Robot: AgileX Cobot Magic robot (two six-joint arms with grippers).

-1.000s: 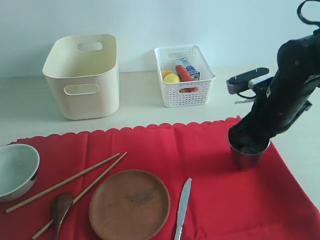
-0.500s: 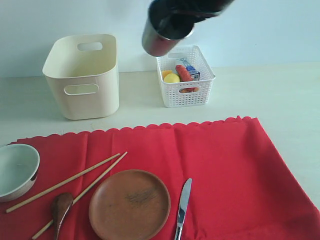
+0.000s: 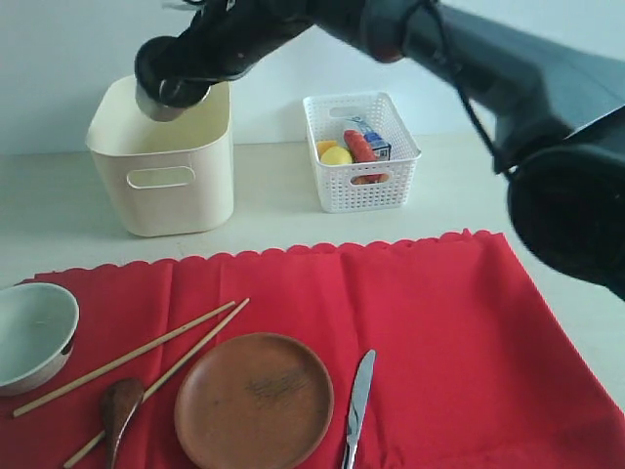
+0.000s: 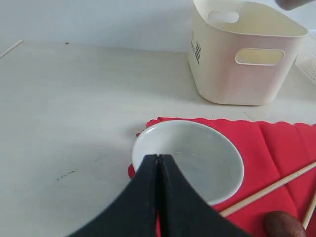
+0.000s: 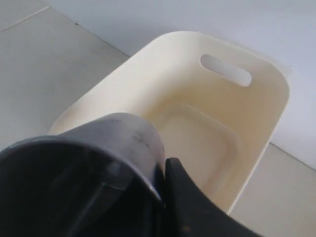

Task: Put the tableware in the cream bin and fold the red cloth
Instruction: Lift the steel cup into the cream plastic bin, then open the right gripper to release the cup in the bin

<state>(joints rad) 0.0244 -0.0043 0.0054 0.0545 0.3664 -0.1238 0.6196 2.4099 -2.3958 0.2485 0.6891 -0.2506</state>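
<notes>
My right claw (image 3: 182, 78) grips the steel cup (image 3: 162, 105) above the cream bin (image 3: 181, 195) edge; released off-centre it could clip the rim and tumble out.

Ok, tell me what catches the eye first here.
The right arm stretches across the scene, the right gripper holding the steel cup above the open cream bin at the back left. In front, the bright red cloth fills the foreground, with the white bowl at its left edge and the wooden plate, chopsticks, spoon and knife on it.
</notes>
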